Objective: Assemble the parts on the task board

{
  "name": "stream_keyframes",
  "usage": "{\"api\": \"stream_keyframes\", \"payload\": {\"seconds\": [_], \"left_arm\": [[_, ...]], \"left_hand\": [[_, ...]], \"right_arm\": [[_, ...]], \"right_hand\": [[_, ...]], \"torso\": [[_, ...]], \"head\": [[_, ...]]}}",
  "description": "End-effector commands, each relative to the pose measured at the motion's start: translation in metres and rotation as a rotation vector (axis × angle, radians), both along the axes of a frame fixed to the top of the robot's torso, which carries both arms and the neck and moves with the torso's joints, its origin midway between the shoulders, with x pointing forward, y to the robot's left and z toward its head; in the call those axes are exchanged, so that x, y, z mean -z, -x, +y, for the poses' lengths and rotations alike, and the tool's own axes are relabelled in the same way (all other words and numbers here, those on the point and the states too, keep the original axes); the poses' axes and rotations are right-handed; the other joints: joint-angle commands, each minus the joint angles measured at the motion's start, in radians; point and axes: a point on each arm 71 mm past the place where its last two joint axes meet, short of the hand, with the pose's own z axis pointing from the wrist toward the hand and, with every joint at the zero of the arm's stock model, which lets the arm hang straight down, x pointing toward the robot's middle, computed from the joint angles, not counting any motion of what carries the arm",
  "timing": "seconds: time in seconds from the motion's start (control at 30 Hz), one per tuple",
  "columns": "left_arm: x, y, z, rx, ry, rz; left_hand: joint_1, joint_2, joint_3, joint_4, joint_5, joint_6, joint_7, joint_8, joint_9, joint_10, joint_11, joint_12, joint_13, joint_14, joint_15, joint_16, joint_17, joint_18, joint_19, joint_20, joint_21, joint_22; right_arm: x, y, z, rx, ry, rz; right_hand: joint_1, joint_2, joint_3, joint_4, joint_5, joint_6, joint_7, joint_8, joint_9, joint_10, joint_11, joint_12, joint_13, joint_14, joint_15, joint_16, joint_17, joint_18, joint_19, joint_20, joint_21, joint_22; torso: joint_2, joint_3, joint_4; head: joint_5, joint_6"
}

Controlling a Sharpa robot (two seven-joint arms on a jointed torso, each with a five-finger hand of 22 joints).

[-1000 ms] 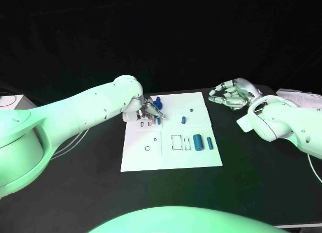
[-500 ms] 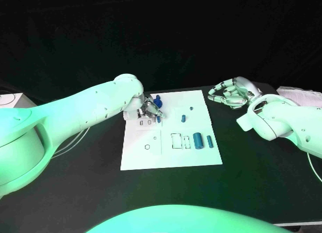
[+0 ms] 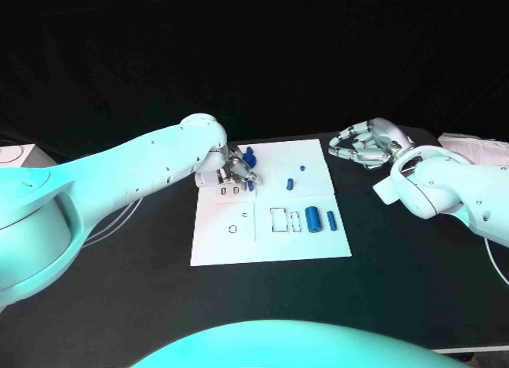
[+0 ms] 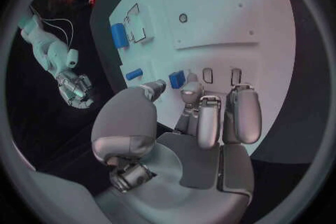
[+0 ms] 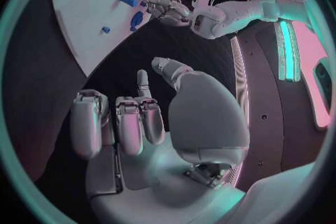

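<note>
Task board (image 3: 271, 245), the white plate, is lying flat in the middle of the black counter (image 3: 420, 268), and small blue parts are resting on it: a thick cylinder (image 3: 312, 218) and a slimmer bar (image 3: 331, 221) beside the outlined slots near the middle, a short peg (image 3: 290, 184) further back, and a tiny piece (image 3: 302, 165) near the far edge. The left robot hand (image 3: 234, 175) is working over the board's far left corner, and its fingertips (image 4: 189, 89) are around a small blue part (image 4: 176, 79) just beside two small rectangular sockets (image 4: 208, 75); the left wrist view is showing the piece standing between the thumb and a finger, not yet gripped, while the other fingers are lying alongside. The right robot hand (image 3: 365, 146) is hovering off the board's far right corner with its fingers curled in and nothing in them, well apart from the parts.

Judging by this, the step in hand is closing the fingers on the piece to grasp it. To seat it well afterwards, the hand should be keeping the part square to the slot, lowering it straight and gently, and pressing only once the edges are lining up; a tilted entry would probably be jamming it. Whether the part is touching the board I cannot tell. The right robot hand could be steadying the board's edge if the plate starts sliding.
</note>
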Motion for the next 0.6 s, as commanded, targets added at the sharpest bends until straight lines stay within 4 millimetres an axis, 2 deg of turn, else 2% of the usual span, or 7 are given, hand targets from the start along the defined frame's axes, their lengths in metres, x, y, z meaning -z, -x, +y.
{"api": "stream_keyframes", "payload": {"seconds": [0.03,0.13,0.17,0.43,0.6], "left_arm": [[0.0010,0.0013,-0.0025,0.013,0.012,0.014],[0.0011,0.0016,-0.0028,0.014,0.016,0.018],[0.0013,0.0019,-0.0029,0.014,0.019,0.020],[0.0017,0.0028,-0.0027,0.005,0.046,0.034],[0.0014,0.0027,-0.0033,-0.007,0.067,0.033]], "left_hand": [[0.009,0.001,0.003,-0.003,-0.002,-0.001,-0.003,0.003,0.001,-0.005,-0.003,-0.005,0.001,0.102,0.000,-0.001,0.255,-0.013,-0.006,0.002,0.004,0.000],[0.024,0.004,0.007,-0.004,-0.002,0.001,-0.003,0.006,0.005,-0.005,-0.004,-0.006,0.001,0.102,0.000,-0.001,0.255,-0.013,-0.006,0.002,0.004,0.001],[0.053,0.008,0.022,-0.011,-0.002,0.005,-0.004,0.011,0.012,-0.003,-0.005,-0.005,0.004,0.102,-0.001,-0.001,0.255,-0.013,-0.006,0.002,0.005,0.003],[0.132,0.013,0.093,-0.036,-0.001,0.012,-0.012,0.032,0.049,0.001,-0.013,-0.005,0.009,0.102,-0.007,0.001,0.256,-0.013,-0.006,0.001,0.006,0.004],[0.141,0.011,0.114,-0.043,-0.001,0.013,-0.015,0.039,0.061,0.002,-0.015,-0.006,0.009,0.103,-0.009,0.002,0.257,-0.013,-0.006,-0.001,0.007,0.005]], "right_arm": [[-0.0005,0.0001,0.0014,-0.007,0.005,-0.003],[-0.0004,0.0000,0.0017,-0.007,0.005,-0.003],[-0.0004,-0.0001,0.0018,-0.007,0.005,-0.003],[-0.0001,-0.0006,0.0026,-0.009,0.006,-0.001],[0.0000,-0.0009,0.0028,-0.009,0.006,0.000]], "right_hand": [[-0.003,-0.004,-0.001,0.004,0.004,-0.009,-0.001,-0.004,0.001,0.106,0.007,0.003,0.263,0.106,0.009,0.004,0.263,0.001,0.015,0.007,0.002,0.001],[-0.002,-0.003,0.000,0.004,0.005,-0.008,-0.001,-0.004,0.002,0.106,0.007,0.003,0.263,0.106,0.009,0.004,0.263,0.001,0.015,0.007,0.002,0.001],[-0.002,-0.003,0.000,0.004,0.005,-0.008,-0.001,-0.004,0.002,0.106,0.007,0.003,0.263,0.106,0.009,0.004,0.263,0.001,0.015,0.007,0.002,0.001],[-0.002,-0.003,0.000,0.004,0.005,-0.008,-0.001,-0.004,0.002,0.106,0.007,0.003,0.263,0.106,0.009,0.004,0.263,0.001,0.015,0.007,0.002,0.001],[-0.002,-0.003,0.000,0.004,0.005,-0.008,-0.001,-0.004,0.002,0.106,0.007,0.003,0.263,0.106,0.009,0.004,0.263,0.001,0.015,0.007,0.002,0.001]], "torso": [[0.000,0.0000,0.0018],[-0.001,0.0007,0.0018],[-0.001,0.0008,0.0017],[0.000,0.0014,0.0010],[0.000,0.0018,0.0015]], "head": [[0.000,-0.003],[0.001,-0.003],[0.001,-0.004],[0.001,-0.005],[0.002,-0.004]]}}
